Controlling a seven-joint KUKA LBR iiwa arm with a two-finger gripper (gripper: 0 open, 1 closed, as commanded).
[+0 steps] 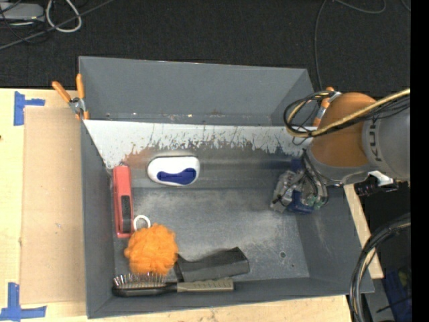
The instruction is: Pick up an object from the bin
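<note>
My gripper [291, 194] hangs low at the right side of the bin, close to the right wall, over bare grey floor. A small blue patch shows at its lower edge; I cannot tell whether that is a loose thing or part of the gripper. Left of it, near the back wall, lies a white oval thing with a blue inset [173, 169]. A black rectangular block [213, 265] lies at the front, left of the gripper and well apart from it.
Along the left wall lies a flat red tool [122, 200] with a small white ring [142, 221] beside it. An orange fluffy ball [151, 248] sits at the front left, above a black-handled wire brush [167, 286]. The arm and its cables reach in from the right.
</note>
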